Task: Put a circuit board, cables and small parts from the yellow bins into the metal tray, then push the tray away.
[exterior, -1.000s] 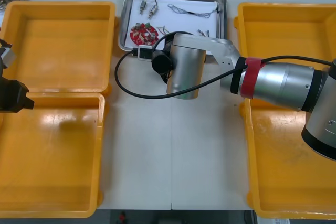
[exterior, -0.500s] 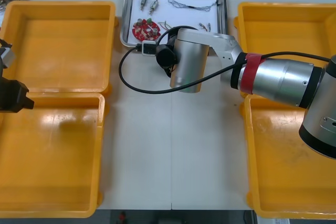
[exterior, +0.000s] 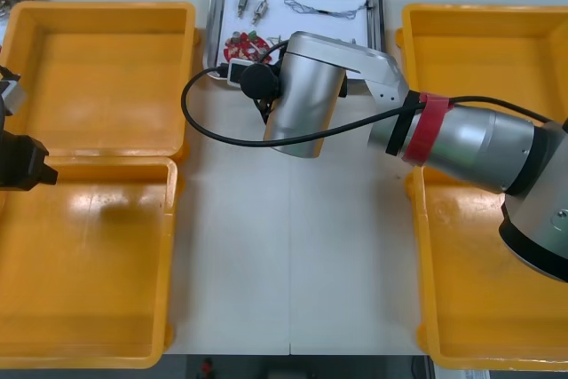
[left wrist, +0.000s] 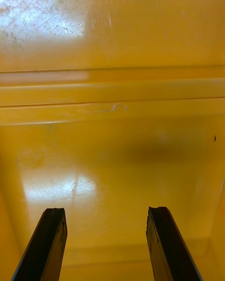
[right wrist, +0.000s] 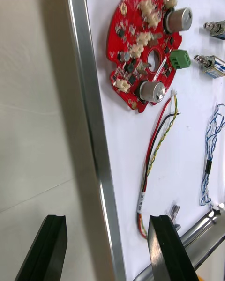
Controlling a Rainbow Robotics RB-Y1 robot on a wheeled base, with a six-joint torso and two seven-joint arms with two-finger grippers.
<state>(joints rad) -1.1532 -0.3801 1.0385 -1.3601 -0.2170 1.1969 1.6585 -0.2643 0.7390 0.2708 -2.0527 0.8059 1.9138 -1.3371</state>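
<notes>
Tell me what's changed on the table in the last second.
The right gripper, nearly shut, pushed the metal tray a little toward the far edge, then opened as its wrist swung toward the robot's left. The circuit board rode along inside. The left gripper stayed parked over the left yellow bins.

The right arm [exterior: 470,141] is all brushed silver cylinders, thick and smooth, with a bright red band [exterior: 423,128] round one joint. A black cable [exterior: 185,108] loops off its wrist from a small white plug [exterior: 235,71] beside a black round knob [exterior: 258,82]. The left arm [exterior: 22,164] ends blocky and black. Both the right tool [right wrist: 107,218] and left tool [left wrist: 105,210] carry flat, square-tipped black fingers [right wrist: 161,246].
</notes>
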